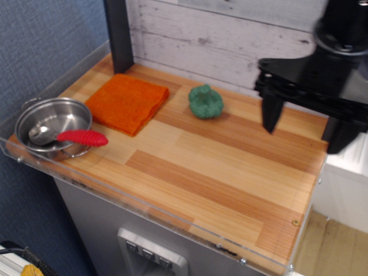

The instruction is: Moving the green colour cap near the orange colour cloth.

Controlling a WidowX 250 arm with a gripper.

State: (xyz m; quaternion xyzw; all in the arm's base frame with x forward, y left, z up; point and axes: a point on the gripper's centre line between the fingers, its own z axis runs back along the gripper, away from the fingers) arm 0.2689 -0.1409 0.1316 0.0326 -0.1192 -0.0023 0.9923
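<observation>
The green cap (206, 102) is a small teal bumpy lump resting on the wooden counter near the back wall. The orange cloth (127, 102) lies folded just to its left, a short gap between them. My gripper (303, 131) hangs open and empty above the right end of the counter, well to the right of the cap, its two black fingers (271, 115) spread wide.
A steel pot (53, 126) with a spoon and a red ribbed handle (82, 138) stands at the counter's left front. A black post (119, 34) rises at the back left. A clear rim (144, 198) runs along the front edge. A white plank wall (218, 29) is behind.
</observation>
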